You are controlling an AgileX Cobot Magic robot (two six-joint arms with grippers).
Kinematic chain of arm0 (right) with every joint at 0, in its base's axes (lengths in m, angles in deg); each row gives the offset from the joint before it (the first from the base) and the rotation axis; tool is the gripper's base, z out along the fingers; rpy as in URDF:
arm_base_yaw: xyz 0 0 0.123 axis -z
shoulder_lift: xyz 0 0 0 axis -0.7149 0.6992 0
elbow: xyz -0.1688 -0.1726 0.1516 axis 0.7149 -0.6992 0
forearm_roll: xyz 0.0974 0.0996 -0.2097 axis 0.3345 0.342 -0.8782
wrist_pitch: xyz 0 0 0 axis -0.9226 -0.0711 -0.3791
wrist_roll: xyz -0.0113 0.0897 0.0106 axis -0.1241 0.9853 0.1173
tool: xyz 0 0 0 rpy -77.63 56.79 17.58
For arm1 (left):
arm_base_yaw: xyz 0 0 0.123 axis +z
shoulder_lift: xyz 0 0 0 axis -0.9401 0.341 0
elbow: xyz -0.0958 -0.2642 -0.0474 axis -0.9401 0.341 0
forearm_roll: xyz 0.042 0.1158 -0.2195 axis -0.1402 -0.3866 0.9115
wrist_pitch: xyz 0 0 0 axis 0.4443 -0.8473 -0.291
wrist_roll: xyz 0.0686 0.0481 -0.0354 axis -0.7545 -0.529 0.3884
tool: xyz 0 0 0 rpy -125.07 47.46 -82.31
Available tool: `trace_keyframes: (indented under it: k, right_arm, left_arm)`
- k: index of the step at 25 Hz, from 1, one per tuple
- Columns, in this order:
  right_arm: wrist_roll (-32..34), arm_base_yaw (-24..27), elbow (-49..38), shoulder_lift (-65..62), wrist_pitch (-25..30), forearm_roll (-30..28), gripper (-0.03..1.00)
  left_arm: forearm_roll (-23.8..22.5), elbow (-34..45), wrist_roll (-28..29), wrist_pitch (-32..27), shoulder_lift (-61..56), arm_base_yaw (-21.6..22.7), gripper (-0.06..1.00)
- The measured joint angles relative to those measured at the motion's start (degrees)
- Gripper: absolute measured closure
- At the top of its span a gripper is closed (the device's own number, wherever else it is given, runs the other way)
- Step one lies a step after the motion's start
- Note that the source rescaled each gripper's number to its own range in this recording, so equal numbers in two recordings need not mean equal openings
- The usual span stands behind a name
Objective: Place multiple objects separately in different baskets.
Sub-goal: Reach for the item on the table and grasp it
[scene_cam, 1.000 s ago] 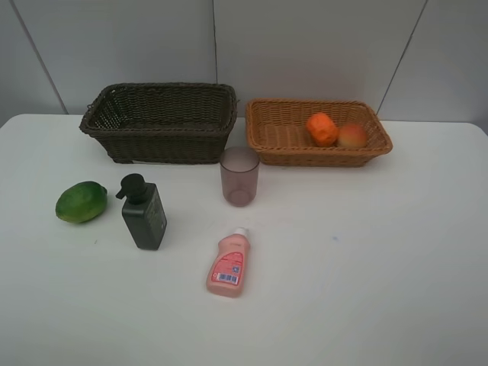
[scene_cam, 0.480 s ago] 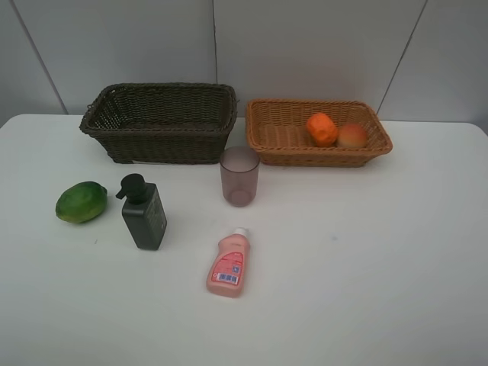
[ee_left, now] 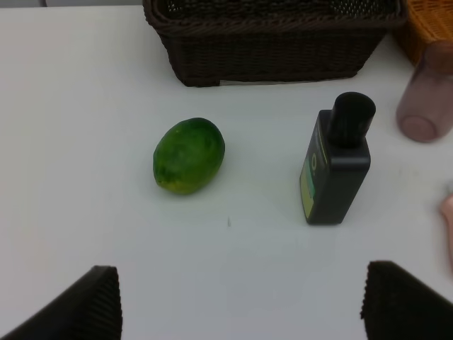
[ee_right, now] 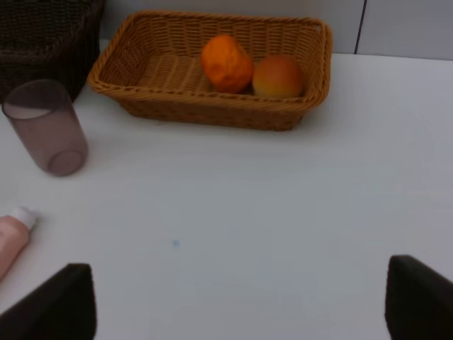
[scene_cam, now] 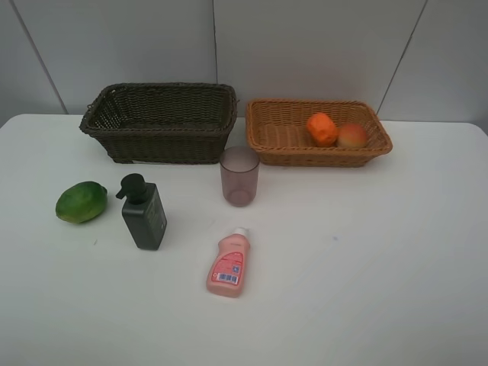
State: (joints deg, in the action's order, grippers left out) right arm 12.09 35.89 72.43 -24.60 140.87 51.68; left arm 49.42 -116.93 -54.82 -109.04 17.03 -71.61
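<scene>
Black left fingers [ee_left: 88, 308] gape empty; ahead lie one green fruit [ee_left: 188, 156], one upright pump bottle [ee_left: 338, 166], then one dark basket [ee_left: 269, 49]. Likewise the right fingers [ee_right: 67, 301] gape; one pink bottle [ee_right: 10, 237] and one cup [ee_right: 46, 127] ahead, beyond them one tan basket [ee_right: 212, 117] holding orange [ee_right: 226, 64], peach [ee_right: 278, 76].

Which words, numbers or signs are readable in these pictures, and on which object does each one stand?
No text can be read with certainty.
On the pink bottle: a label with a pale panel, perhaps a barcode, too small to read.
On the dark green pump bottle: a green-yellow label on its side, too blurred to read.
Nothing else shows any writing.
</scene>
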Motion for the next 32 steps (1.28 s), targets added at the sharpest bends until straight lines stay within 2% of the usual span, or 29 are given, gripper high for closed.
trace_keyframes:
  k: [10,21,27,32]
  right_arm:
    - [0.0,-0.3,-0.5,0.0,-0.9,-2.6,0.30]
    - [0.0,-0.3,-0.5,0.0,-0.9,-2.7,0.30]
    - [0.0,2.6,-0.5,0.0,-1.0,-2.7,0.30]
    - [0.0,2.8,-0.5,0.0,-1.0,-2.7,0.30]
  left_arm:
    - [0.0,0.0,0.0,0.0,0.0,0.0,0.05]
    - [0.0,0.0,0.0,0.0,0.0,0.0,0.05]
    - [0.0,0.0,0.0,0.0,0.0,0.0,0.05]
    - [0.0,0.0,0.0,0.0,0.0,0.0,0.05]
